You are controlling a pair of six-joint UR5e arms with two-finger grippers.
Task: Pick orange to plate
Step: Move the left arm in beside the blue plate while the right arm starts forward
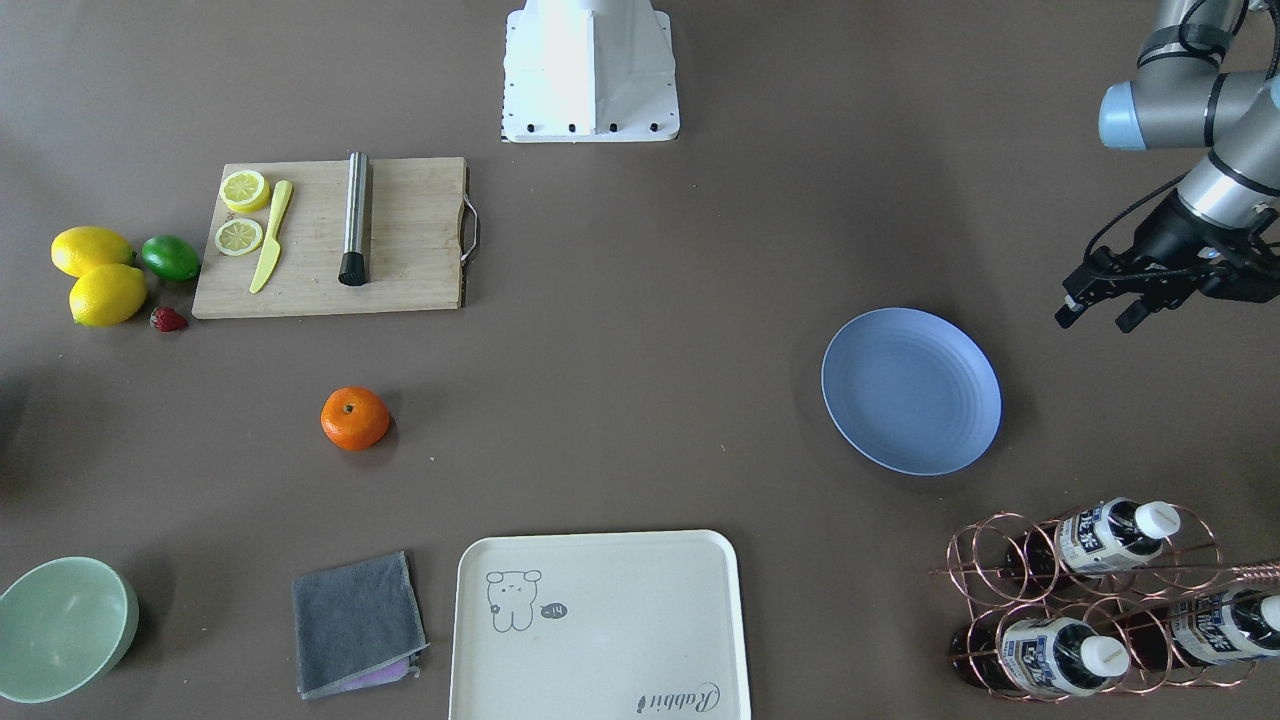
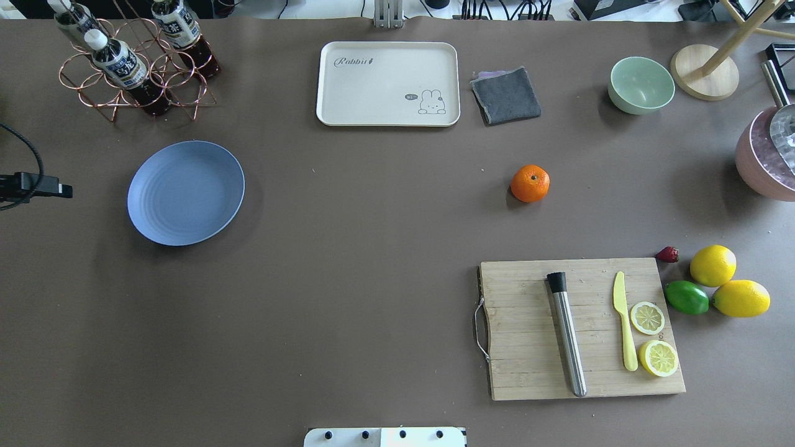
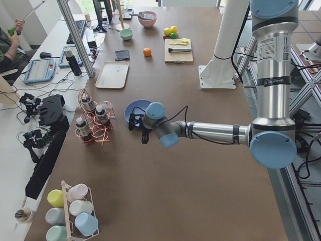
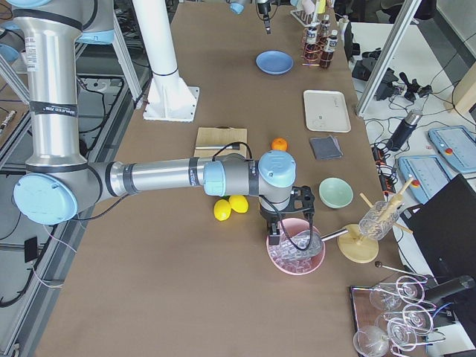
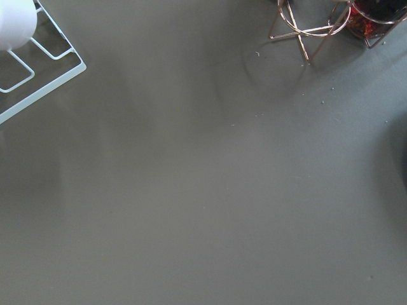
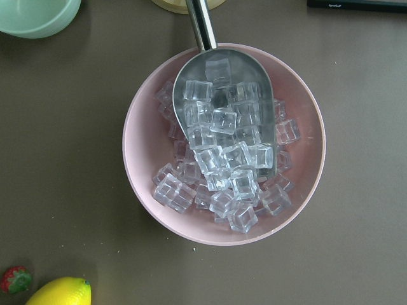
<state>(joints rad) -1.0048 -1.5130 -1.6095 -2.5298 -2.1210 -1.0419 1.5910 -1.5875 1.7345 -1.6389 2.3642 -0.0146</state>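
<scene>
1. Orange [image 2: 530,183] pickup is not yet begun: the left gripper [image 1: 1100,305] hangs with its fingers apart just beside the plate [image 1: 910,390], holding nothing.
2. The right gripper [image 4: 276,236] hovers over a pink ice bowl [image 6: 304,108]; its fingers are apart.
3. The fruit rests on bare table between the cutting board [image 2: 528,323] and the grey cloth [image 2: 506,94], well apart from both grippers.
4. The right arm looks nearer, so it probably suits the pick. Descend from above, straddle the widest part and close gently, since round fruit may roll.
5. The plate lies far across, so carry high and set down centrally.
</scene>
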